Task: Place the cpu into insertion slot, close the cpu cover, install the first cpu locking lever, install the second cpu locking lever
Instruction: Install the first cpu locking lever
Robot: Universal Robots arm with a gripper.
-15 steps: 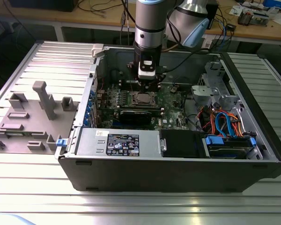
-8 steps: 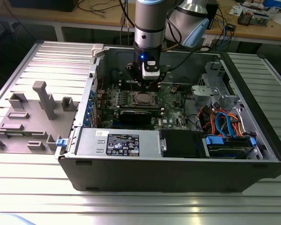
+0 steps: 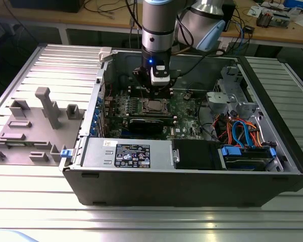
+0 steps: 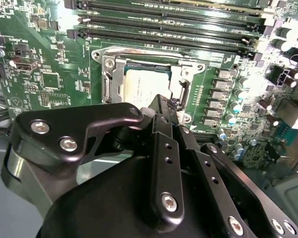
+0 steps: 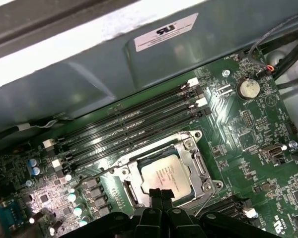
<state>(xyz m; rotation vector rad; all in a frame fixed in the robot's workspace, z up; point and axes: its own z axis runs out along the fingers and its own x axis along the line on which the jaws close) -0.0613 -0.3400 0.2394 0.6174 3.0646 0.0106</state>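
The cpu (image 5: 165, 172), a pale silver square, lies in the insertion slot (image 5: 123, 172) on the green motherboard. The cpu cover (image 5: 197, 164), a grey metal frame, lies flat around the chip. In the second wrist view the cpu (image 4: 141, 85) sits inside the cover (image 4: 111, 78). My gripper (image 5: 160, 192) hovers just above the chip's edge, its two black fingers pressed together with nothing between them. A thin metal lever rod (image 5: 210, 201) slants out beside the socket, close to the fingers. In the exterior view the gripper (image 3: 159, 92) hangs over the socket (image 3: 154, 106) inside the open computer case.
Long black memory slots (image 5: 134, 124) run alongside the socket. A row of capacitors (image 4: 228, 106) stands on its other side. The case wall (image 3: 171, 174), a black card (image 3: 149, 123) and a drive cage with orange and blue cables (image 3: 240, 133) ring the board. Grey fixtures (image 3: 48, 108) stand outside the case.
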